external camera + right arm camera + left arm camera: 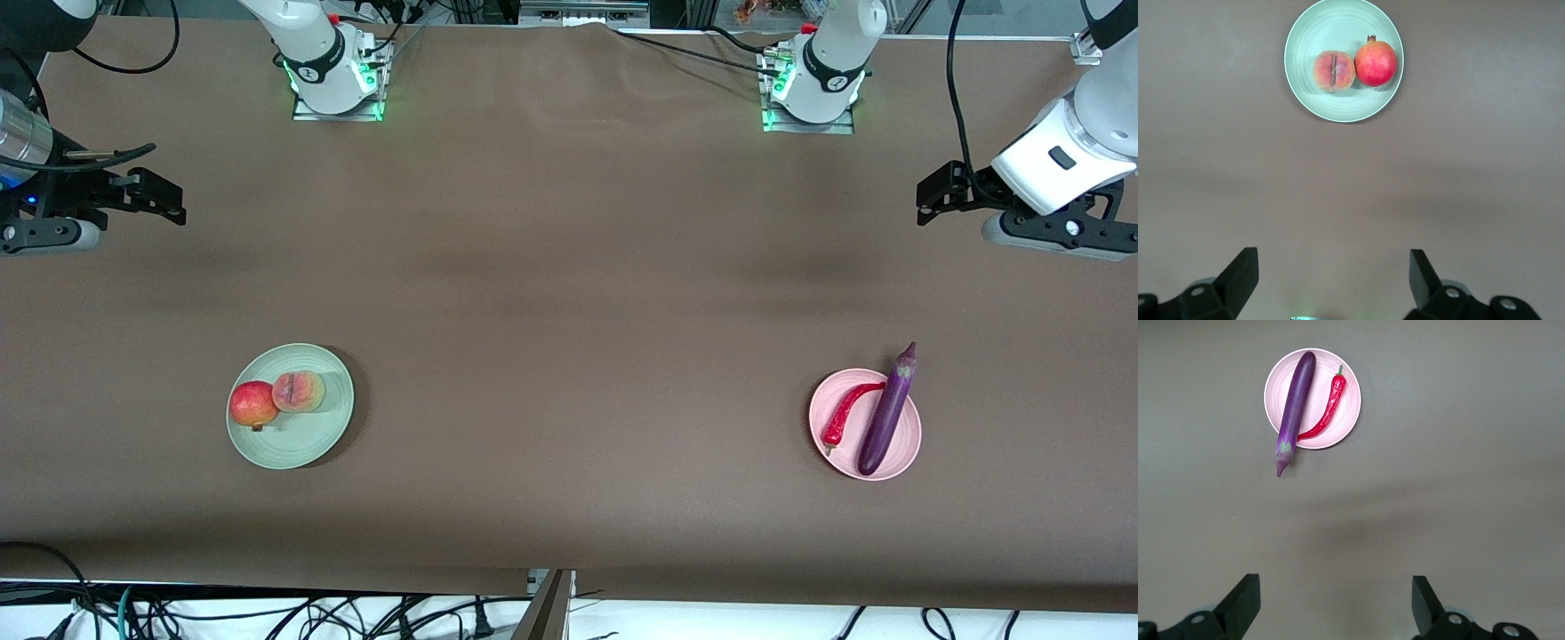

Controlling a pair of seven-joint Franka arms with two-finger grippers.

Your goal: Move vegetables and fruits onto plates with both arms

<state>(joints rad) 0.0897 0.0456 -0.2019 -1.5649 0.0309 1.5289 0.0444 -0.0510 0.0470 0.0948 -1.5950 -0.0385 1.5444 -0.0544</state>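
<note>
I see both plates loaded, nothing in either pincer.

Nearest the front cam: green plate (302,440) toward the right arm's end of the table (569,293). On it the red-yellow fruit (253,404) and the peach (299,391), touching side by side, peach slightly farther from cam, crease up. Both sit around the middle of the plate, a bit toward the right arm's end.

Pink plate (905,444) toward the left arm's end, about same depth as green. Eggplant (885,418) lies across it lengthwise, blunt end on the nearer rim, stem end overhanging the farther rim and sticking out over the table. Chili (846,413) lies beside the eggplant on the side toward the table middle, curved, its thin tip touching or nearly touching the eggplant near its cap, stem end at the nearer rim.

Farther back, both arms parked up high, waiting. Right pincer (169,200) over bare table at the right arm's end, fingers wide apart, empty. Left pincer (933,200) over bare table at the left arm's end, fingers also wide apart, empty.

Wrist cams agree: each looks down on its own plate past spread fingers (1245,603), well clear.
</note>
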